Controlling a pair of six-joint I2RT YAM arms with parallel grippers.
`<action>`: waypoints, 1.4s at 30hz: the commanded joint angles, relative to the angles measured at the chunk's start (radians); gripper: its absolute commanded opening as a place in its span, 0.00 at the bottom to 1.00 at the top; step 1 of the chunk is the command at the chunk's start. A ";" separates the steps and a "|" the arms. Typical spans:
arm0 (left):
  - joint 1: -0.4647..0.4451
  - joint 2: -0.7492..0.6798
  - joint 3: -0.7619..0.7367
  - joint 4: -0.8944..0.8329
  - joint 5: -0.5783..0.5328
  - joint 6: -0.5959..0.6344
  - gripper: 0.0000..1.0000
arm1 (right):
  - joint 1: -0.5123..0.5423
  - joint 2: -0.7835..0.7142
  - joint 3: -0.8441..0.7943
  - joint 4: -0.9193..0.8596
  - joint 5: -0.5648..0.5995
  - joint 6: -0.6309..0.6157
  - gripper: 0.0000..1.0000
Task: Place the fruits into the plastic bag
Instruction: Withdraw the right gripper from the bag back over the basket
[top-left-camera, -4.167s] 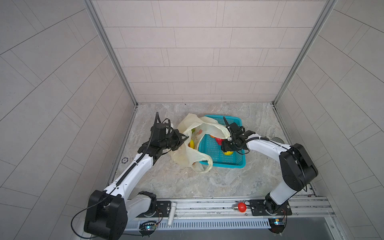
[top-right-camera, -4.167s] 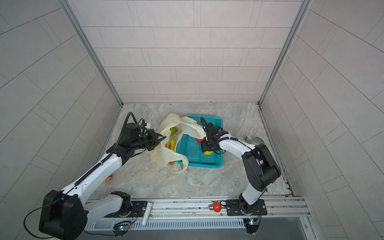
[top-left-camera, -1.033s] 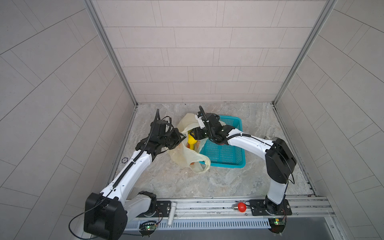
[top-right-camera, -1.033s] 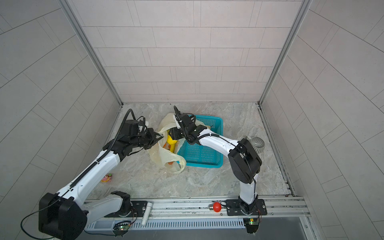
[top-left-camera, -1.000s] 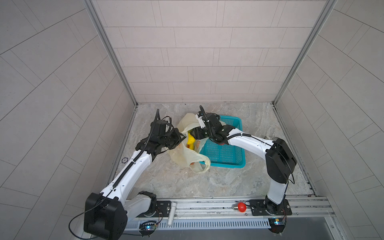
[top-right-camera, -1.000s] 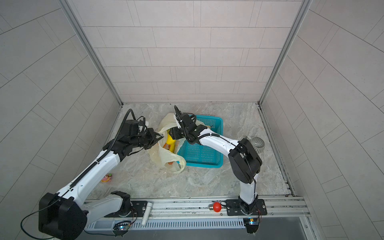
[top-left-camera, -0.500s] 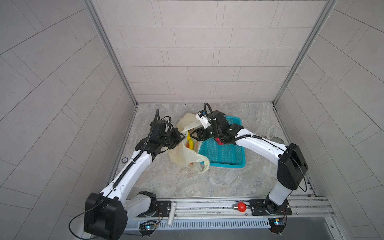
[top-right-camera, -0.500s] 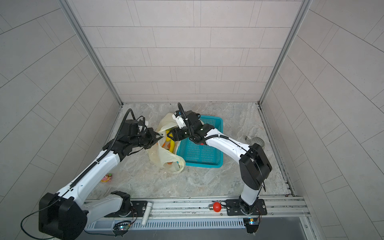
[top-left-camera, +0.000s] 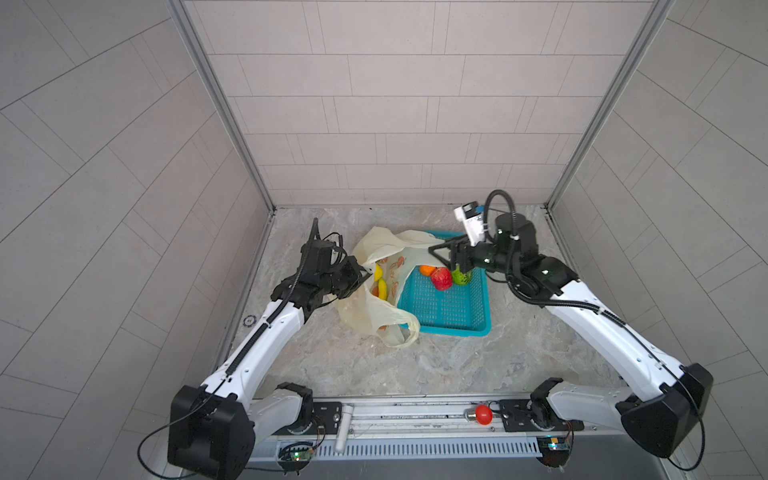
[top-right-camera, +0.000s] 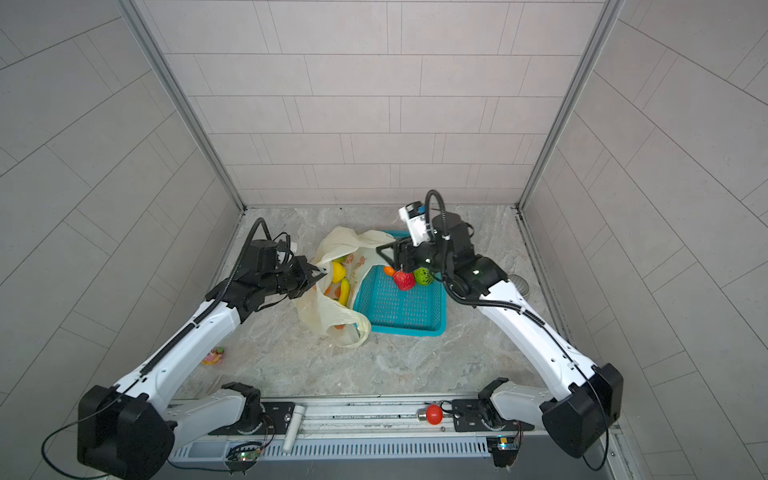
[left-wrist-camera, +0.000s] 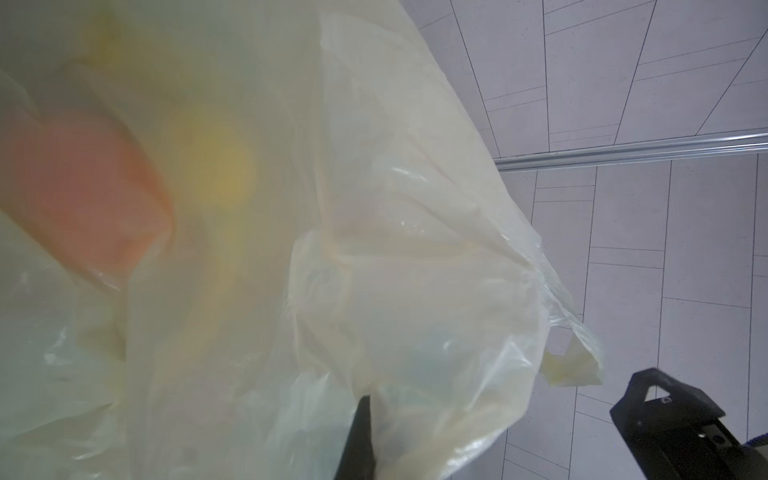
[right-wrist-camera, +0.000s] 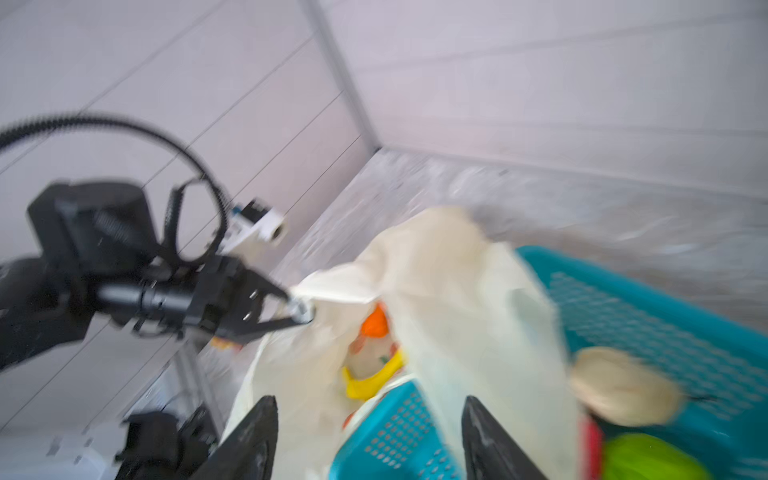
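Left gripper (top-left-camera: 366, 272) pinches the bag (top-left-camera: 365, 320) rim; right gripper (top-left-camera: 446, 259) is empty over the basket (top-left-camera: 449, 311).
Top views: left jaws are clamped tight on the rim and the bag is slumped against the basket's left side. Banana (top-left-camera: 381, 289) and yellow fruit (top-left-camera: 378, 272) are inside the bag. Red fruit (top-left-camera: 441, 278), green fruit (top-left-camera: 460, 275) and orange fruit (top-left-camera: 427, 270) sit at the basket's far end. The right jaws are apart, just above them. Left wrist: bag film fills the view, with blurred orange and yellow shapes behind it. Right wrist: motion blur, fingers (right-wrist-camera: 253, 436) spread, nothing between them.
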 joint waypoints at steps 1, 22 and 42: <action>-0.006 -0.001 -0.009 0.013 -0.007 0.004 0.00 | -0.124 -0.082 -0.072 0.000 0.269 0.124 0.67; -0.009 -0.002 -0.025 0.029 -0.007 0.001 0.00 | -0.102 0.315 -0.159 -0.062 0.166 0.281 0.67; -0.010 0.004 -0.035 0.044 -0.004 -0.001 0.00 | 0.067 0.714 0.191 -0.344 0.386 0.030 0.67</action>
